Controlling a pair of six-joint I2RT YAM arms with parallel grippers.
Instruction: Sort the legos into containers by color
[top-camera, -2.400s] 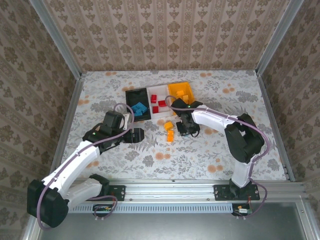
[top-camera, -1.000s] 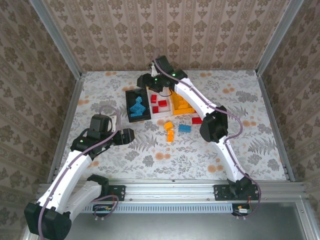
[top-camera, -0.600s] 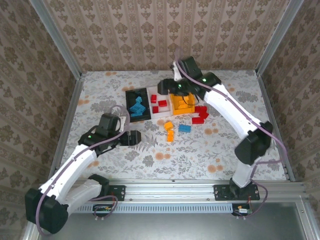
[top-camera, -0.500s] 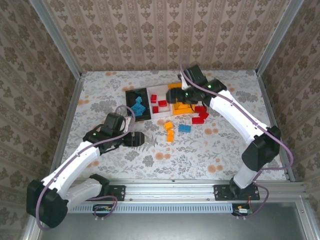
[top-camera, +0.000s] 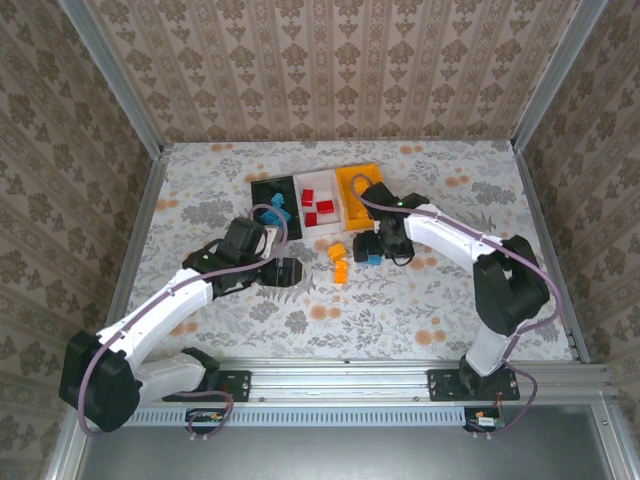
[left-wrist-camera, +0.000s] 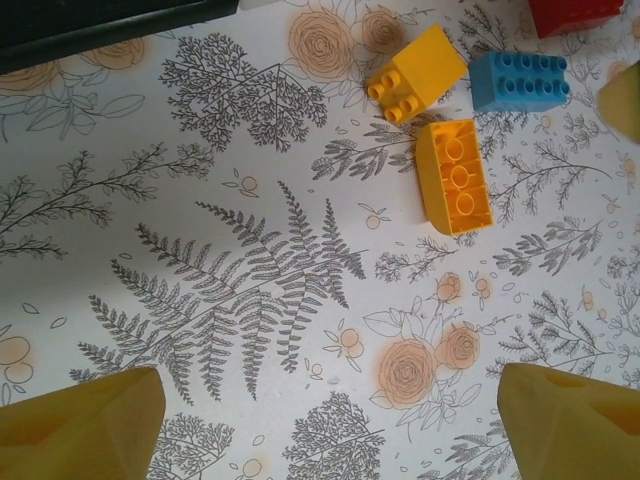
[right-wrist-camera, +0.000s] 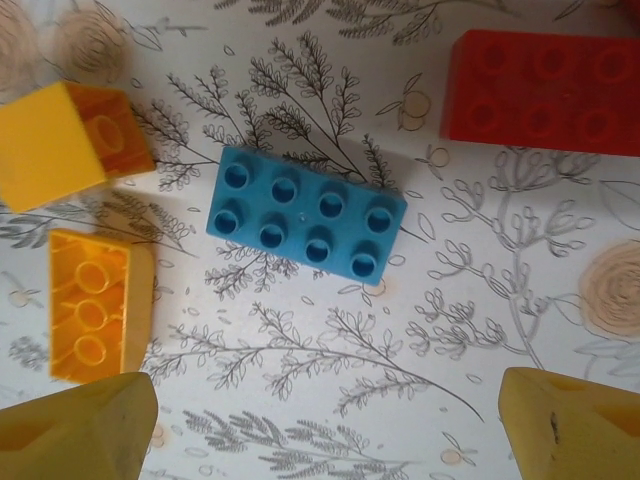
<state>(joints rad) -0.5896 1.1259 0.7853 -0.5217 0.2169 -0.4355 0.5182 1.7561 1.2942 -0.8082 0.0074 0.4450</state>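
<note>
On the fern-and-rose printed tablecloth (top-camera: 420, 300), walled by damask wallpaper (top-camera: 340, 70), the right gripper (right-wrist-camera: 320, 430) hangs spread wide with a blue lego (right-wrist-camera: 305, 222) just ahead, while the left gripper (left-wrist-camera: 325, 420), equally spread, has an orange lego (left-wrist-camera: 452, 175) ahead to its right.

Right wrist view: the right edge crops the red brick (right-wrist-camera: 545, 90). Left wrist view: the top edge crops the black bin (left-wrist-camera: 100, 20) (a dark strip remains). Top view: the right arm (top-camera: 440, 232) partly covers the blue brick (top-camera: 373, 259).

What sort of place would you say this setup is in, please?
Likely a robot test cell: wallpapered panels box in a floral table, with an aluminium rail along its near edge.
</note>
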